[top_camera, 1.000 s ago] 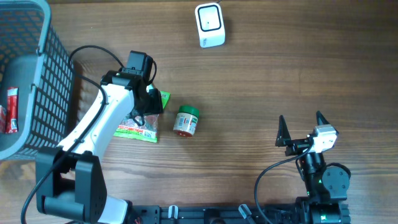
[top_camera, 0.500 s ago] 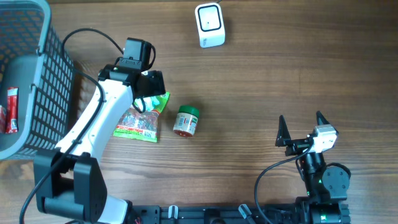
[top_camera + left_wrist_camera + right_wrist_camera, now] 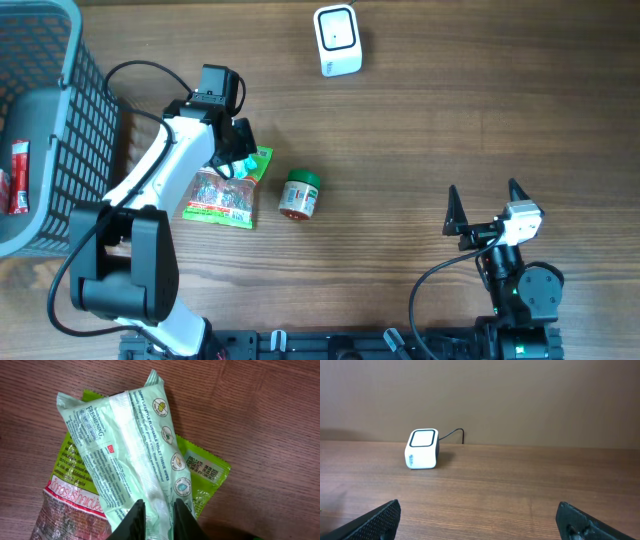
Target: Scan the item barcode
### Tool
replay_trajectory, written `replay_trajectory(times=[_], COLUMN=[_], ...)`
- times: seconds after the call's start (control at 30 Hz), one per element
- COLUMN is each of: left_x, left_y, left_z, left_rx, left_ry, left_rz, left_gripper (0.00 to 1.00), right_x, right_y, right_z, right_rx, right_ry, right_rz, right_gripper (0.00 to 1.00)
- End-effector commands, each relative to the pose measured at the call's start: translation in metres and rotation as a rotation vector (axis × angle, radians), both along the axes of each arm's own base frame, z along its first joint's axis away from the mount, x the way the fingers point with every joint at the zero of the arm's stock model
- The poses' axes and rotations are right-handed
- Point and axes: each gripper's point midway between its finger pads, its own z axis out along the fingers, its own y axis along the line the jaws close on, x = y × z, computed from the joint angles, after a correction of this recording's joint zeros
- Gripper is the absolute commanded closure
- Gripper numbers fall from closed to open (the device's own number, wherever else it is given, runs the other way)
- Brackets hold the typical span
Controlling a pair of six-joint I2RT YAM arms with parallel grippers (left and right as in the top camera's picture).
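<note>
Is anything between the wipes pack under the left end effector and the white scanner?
Nothing visible: only bare table lies between the wipes pack and the scanner. The green-lidded jar sits off that line.

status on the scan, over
Left gripper nearly shut above wipes pack; right gripper open, off to the side. Pack lies across snack bag, not yet at scanner. Jar beside them, off the line to scanner.

Lower end of your wipes pack (image 3: 127,445) lost beneath the left fingers (image 3: 131,524), snack bag (image 3: 65,505) partly buried under it, basket (image 3: 85,130) cropped at left, jar (image 3: 298,194) print too small to read.
</note>
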Motion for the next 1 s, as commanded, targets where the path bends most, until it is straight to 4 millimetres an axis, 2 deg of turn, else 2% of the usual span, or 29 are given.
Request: replay_trajectory(times=[0.0, 0.3, 0.53, 0.63, 0.67, 0.73, 0.83, 0.97], left_x=[-0.007, -0.031, -0.044, -0.043, -0.042, -0.036, -0.019, 0.003], left_y=[-0.001, 0.003, 0.005, 0.000, -0.002, -0.008, -0.014, -0.017], left_z=[-0.016, -0.045, -0.058, -0.058, -0.057, -0.050, -0.027, 0.015], left_rx=[-0.007, 0.009, 0.012, -0.012, -0.026, -0.056, -0.077, -0.089], left_ry=[0.043, 0.136, 0.157, 0.159, 0.155, 0.139, 0.084, -0.008], left_rz=[0.006, 0.006, 0.006, 0.001, -0.004, -0.035, -0.041, -0.045], left_gripper=[0.84, 0.64, 0.37, 0.20, 0.17, 0.00, 0.00, 0.00], right_x=[0.000, 0.000, 0.000, 0.000, 0.000, 0.000, 0.000, 0.000], right_y=[0.001, 0.001, 0.001, 0.001, 0.001, 0.001, 0.001, 0.001], right_z=[0.001, 0.001, 0.001, 0.001, 0.001, 0.001, 0.001, 0.001], right_rx=[-0.009, -0.010, -0.009, -0.009, -0.009, -0.009, -0.010, -0.009], right_ry=[-0.008, -0.008, -0.008, -0.008, -0.008, -0.008, -0.008, -0.008], right_rz=[0.002, 0.002, 0.002, 0.002, 0.002, 0.002, 0.002, 0.002], right_gripper=[0.00, 0.00, 0.00, 0.00, 0.00, 0.01, 0.00, 0.00])
